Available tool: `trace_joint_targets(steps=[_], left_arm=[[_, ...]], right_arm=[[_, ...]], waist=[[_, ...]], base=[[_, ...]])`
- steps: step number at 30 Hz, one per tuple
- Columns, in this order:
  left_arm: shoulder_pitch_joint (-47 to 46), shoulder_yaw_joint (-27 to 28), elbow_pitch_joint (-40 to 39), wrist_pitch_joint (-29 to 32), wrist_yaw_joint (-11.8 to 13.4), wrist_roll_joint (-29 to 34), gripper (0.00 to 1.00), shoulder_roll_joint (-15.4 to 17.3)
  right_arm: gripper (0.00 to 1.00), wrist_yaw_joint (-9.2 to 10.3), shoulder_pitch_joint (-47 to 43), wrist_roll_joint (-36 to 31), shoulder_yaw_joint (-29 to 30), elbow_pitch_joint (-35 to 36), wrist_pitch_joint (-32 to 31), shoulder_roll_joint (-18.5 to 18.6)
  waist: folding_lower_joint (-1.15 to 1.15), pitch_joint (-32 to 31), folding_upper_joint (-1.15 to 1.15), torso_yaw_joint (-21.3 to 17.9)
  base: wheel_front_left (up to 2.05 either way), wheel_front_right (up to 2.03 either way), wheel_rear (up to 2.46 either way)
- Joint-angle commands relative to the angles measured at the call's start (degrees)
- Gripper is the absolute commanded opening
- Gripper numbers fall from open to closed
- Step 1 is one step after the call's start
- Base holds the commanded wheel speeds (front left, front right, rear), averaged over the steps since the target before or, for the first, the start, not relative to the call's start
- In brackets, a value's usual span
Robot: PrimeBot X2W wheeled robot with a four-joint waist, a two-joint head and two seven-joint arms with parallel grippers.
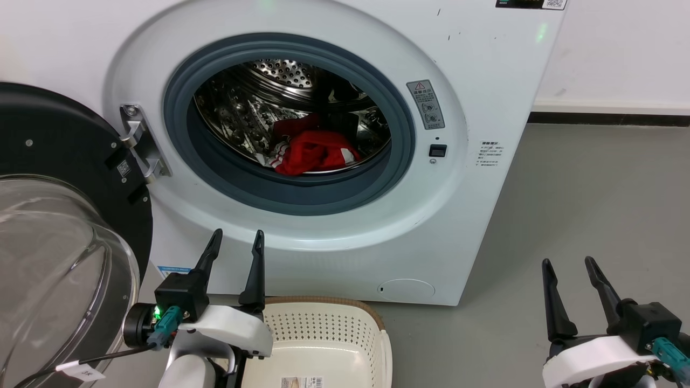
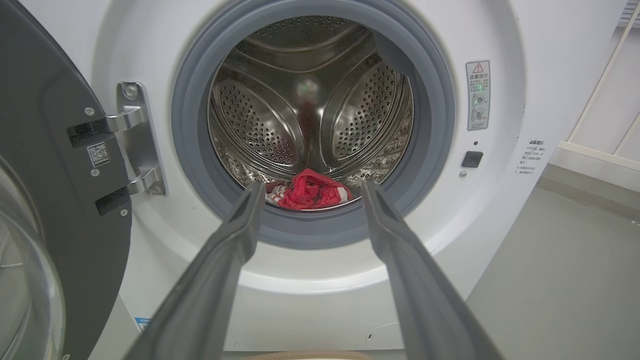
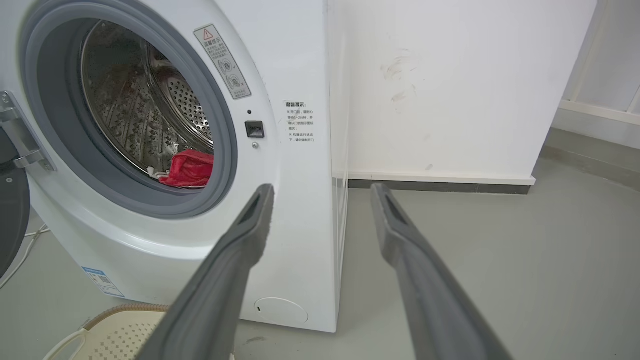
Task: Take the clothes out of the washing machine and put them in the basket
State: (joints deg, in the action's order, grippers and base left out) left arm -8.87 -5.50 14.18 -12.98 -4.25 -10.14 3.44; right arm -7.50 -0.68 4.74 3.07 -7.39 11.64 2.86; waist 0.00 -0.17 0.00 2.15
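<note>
The red clothes (image 1: 315,152) with white striped trim lie at the bottom front of the steel drum of the white washing machine (image 1: 474,64), whose black-framed glass door (image 1: 59,215) hangs open at the left. The cream basket (image 1: 323,345) sits on the floor below the porthole. My left gripper (image 1: 237,240) is open in front of the washer's lower panel, above the basket's left rim, with nothing between its fingers. In the left wrist view the clothes (image 2: 310,191) show between the fingers, far off. My right gripper (image 1: 570,264) is open over the floor right of the washer.
Grey floor (image 1: 593,205) stretches to the right of the washer, with a white wall and dark baseboard (image 1: 609,118) behind. The open door and its metal hinge (image 1: 141,143) crowd the left side. A cable (image 1: 97,358) trails from my left wrist.
</note>
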Motion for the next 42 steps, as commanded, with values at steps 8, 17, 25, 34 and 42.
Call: trace_joint_targets(steps=[8, 17, 25, 34, 42], left_arm=[[-1.0, 0.3, 0.5, -1.3, 0.2, 3.2, 1.0, 0.0], [-1.1, 0.7, 1.2, -2.1, 0.2, 5.8, 1.0, -0.3], [-0.7, 1.0, 1.8, -2.2, 0.3, 5.7, 1.0, -0.5], [-1.2, 1.4, 2.4, -2.2, 0.1, 5.6, 1.0, -0.6], [-3.0, 1.0, 2.7, -2.2, 0.6, 5.9, 1.0, -0.6]], right_arm=[[1.0, 0.02, -0.5, -3.0, -0.1, -0.1, 1.0, 0.0], [1.0, 0.02, -0.6, -5.3, -0.1, -0.5, 1.3, 0.0], [1.0, 0.02, -0.3, -5.3, 0.0, -0.7, 1.8, 0.0], [1.0, 0.02, 0.0, -5.2, 0.1, -0.9, 2.0, 0.0], [1.0, 0.02, 0.6, -5.2, 0.6, 0.3, 1.9, 0.0]], waist=[[0.0, 0.1, 0.0, 0.1], [0.0, 0.2, 0.0, 0.3], [0.0, 0.3, 0.0, 0.3], [0.0, 0.4, 0.0, 0.4], [0.0, 2.1, 0.0, 0.7]], base=[[0.0, 0.0, 0.0], [0.0, 0.0, 0.0], [0.0, 0.0, 0.0], [0.0, 0.0, 0.0], [0.0, 0.0, 0.0]])
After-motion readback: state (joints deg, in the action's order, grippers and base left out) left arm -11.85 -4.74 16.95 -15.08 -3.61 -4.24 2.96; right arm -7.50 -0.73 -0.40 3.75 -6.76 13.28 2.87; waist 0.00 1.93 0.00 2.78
